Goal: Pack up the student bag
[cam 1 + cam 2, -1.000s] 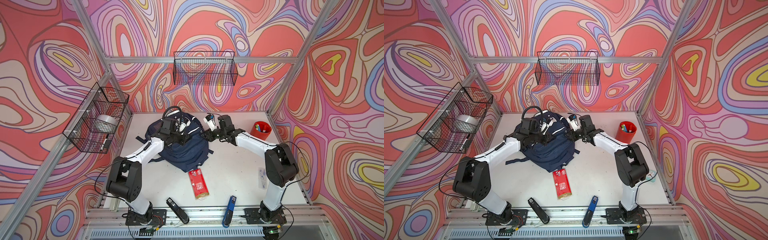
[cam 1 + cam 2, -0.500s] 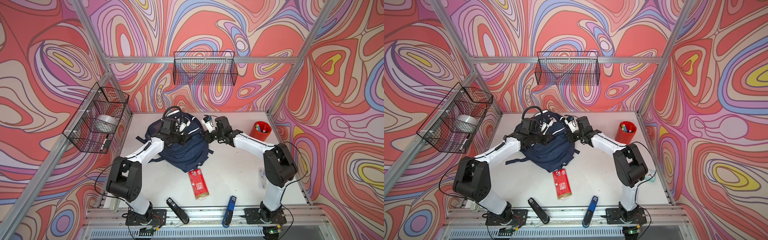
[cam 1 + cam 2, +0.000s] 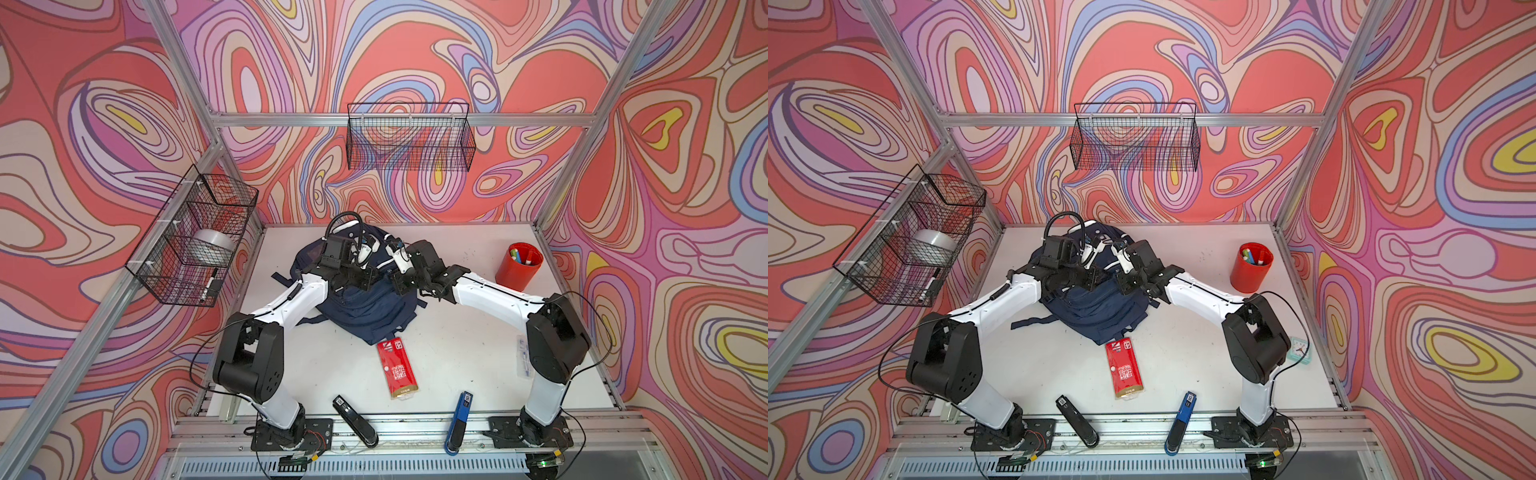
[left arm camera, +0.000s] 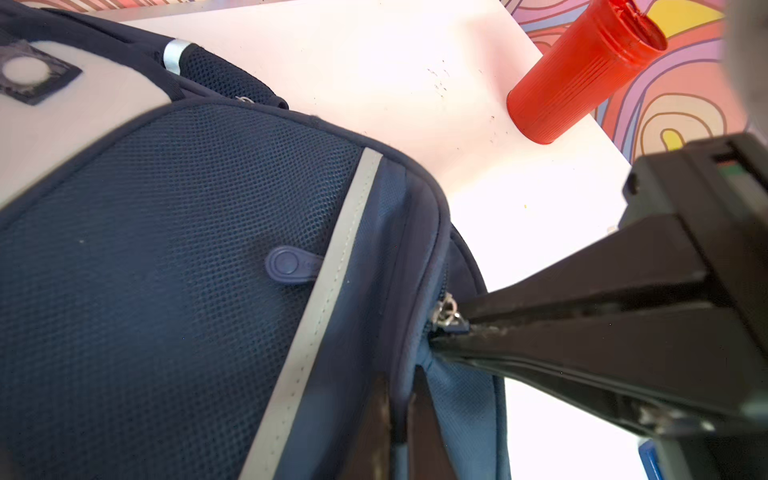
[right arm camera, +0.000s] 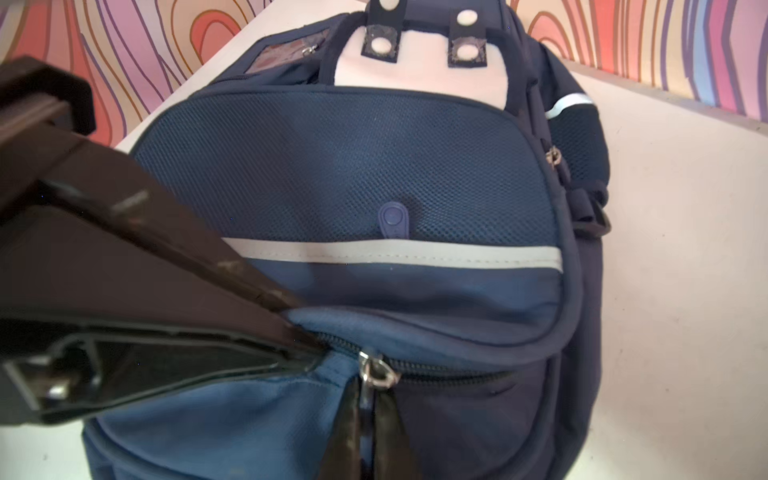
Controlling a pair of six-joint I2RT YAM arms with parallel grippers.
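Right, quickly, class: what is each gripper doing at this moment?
Left gripper: closed, pinching a fold of the student bag.
Right gripper: closed on the zipper pull.

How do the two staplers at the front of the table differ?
The left stapler is black, the right stapler blue. The left stapler's far end leans left; the right stapler's leans right. Both lie flat across the table's front edge.
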